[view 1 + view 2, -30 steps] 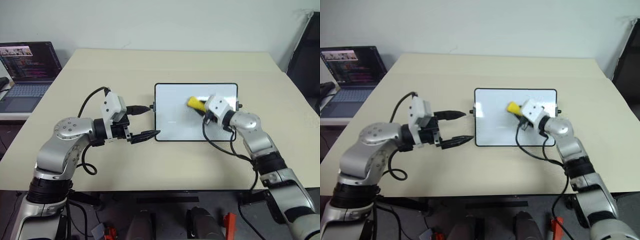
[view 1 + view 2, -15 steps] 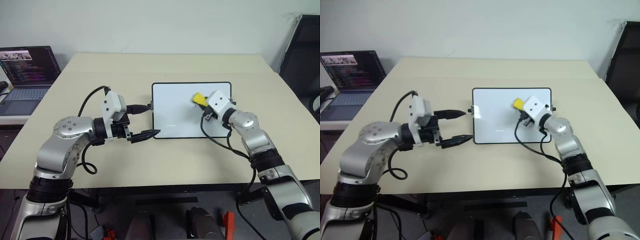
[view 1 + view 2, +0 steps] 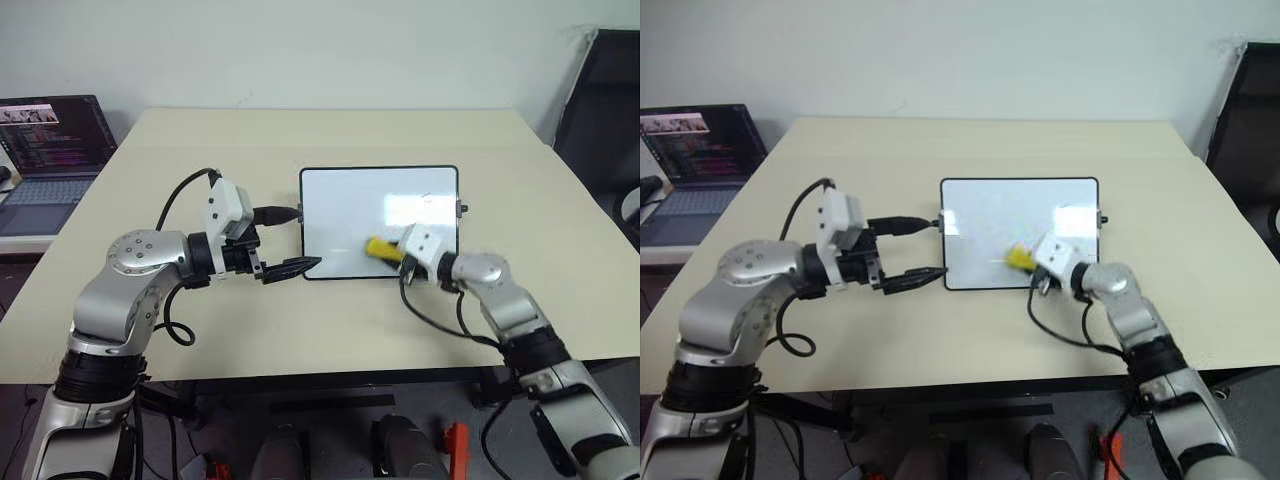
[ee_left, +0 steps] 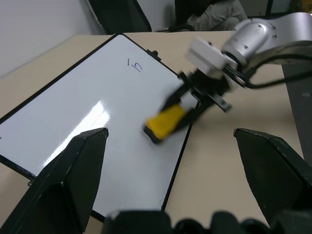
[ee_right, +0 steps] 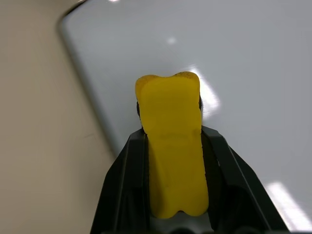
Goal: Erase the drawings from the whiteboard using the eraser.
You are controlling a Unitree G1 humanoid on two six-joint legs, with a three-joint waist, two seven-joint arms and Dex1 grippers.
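The whiteboard (image 3: 340, 205) lies flat at the table's middle. My right gripper (image 3: 393, 253) is shut on the yellow eraser (image 3: 378, 247), which rests on the board close to its near edge. The right wrist view shows the eraser (image 5: 171, 146) clamped between both black fingers (image 5: 126, 170), its tip on the white surface beside the board's frame. One small dark letter-like drawing (image 4: 135, 65) sits near the board's far right corner. My left gripper (image 3: 296, 240) stands open at the board's left short side, one finger at the knob and one at the near corner.
A laptop (image 3: 45, 150) with its lid up sits on a side surface at the far left. A black chair (image 3: 600, 100) stands beyond the table's right edge. Bare beige table (image 3: 300, 330) stretches around the board on all sides.
My right gripper has carried the eraser from the board's far right part down toward its near edge. The left arm has kept still. The camera view shifted slightly.
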